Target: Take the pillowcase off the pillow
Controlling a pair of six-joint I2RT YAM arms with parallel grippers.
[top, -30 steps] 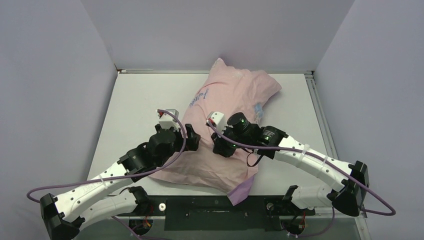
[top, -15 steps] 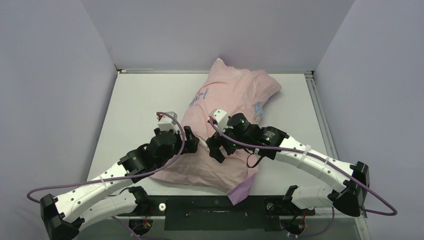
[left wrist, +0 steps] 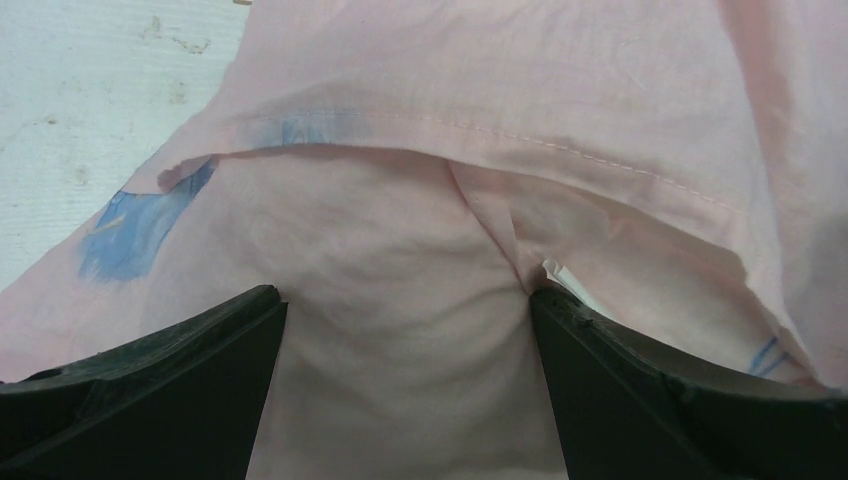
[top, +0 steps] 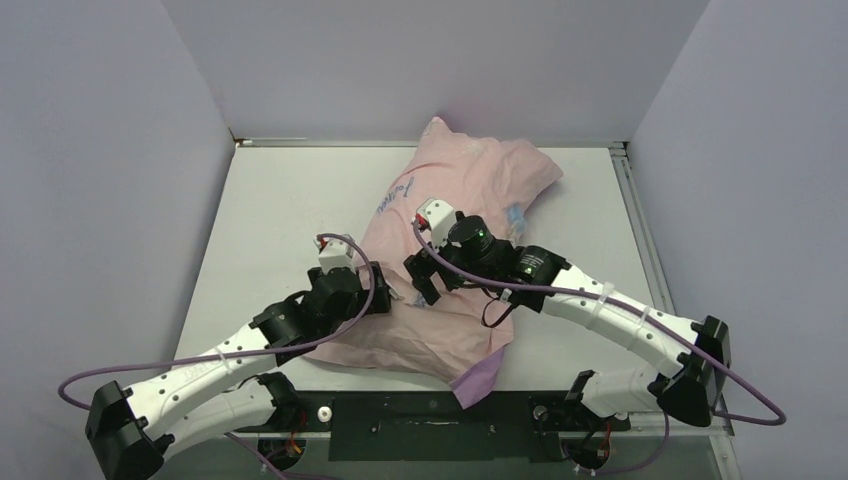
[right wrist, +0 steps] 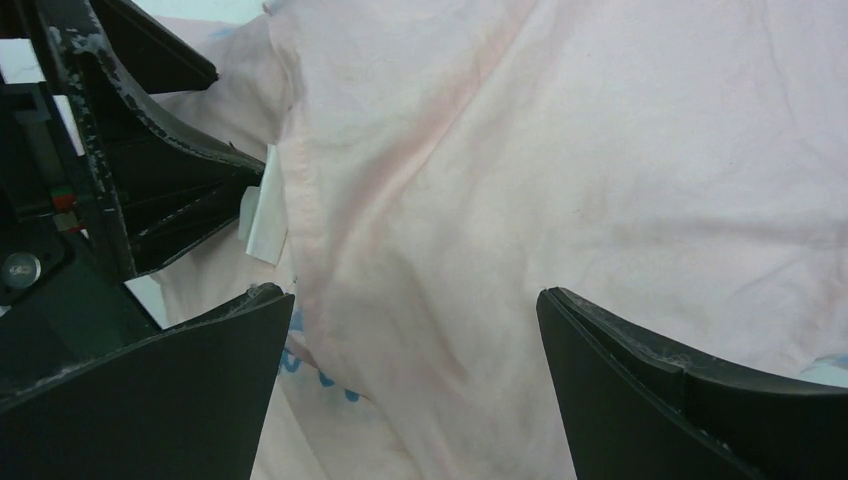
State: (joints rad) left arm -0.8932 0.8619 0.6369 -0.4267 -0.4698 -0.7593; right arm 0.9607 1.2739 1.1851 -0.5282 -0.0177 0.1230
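The pillowcase (top: 455, 215) lies pale pink side up with blue writing, running diagonally from the back centre to the table's front; a purple corner (top: 478, 378) pokes out at the front. The pillow is hidden inside it. My left gripper (top: 386, 293) (left wrist: 403, 300) is open at the cover's left edge, its jaws wide over bulging pink fabric just below a stitched hem (left wrist: 560, 150). My right gripper (top: 420, 280) (right wrist: 415, 300) is open just to the right, jaws spread over creased cloth. The left gripper's fingers (right wrist: 150, 150) show in the right wrist view beside a small white tag (right wrist: 265, 215).
The white table (top: 270, 210) is boxed in by lilac walls on the left, back and right. A black rail (top: 430, 425) runs along the front edge between the arm bases. Bare tabletop shows left of the pillowcase and at the far right.
My right gripper has opened, letting go of the fabric, and shifted back. The left arm has drawn slightly nearer the front, still open.
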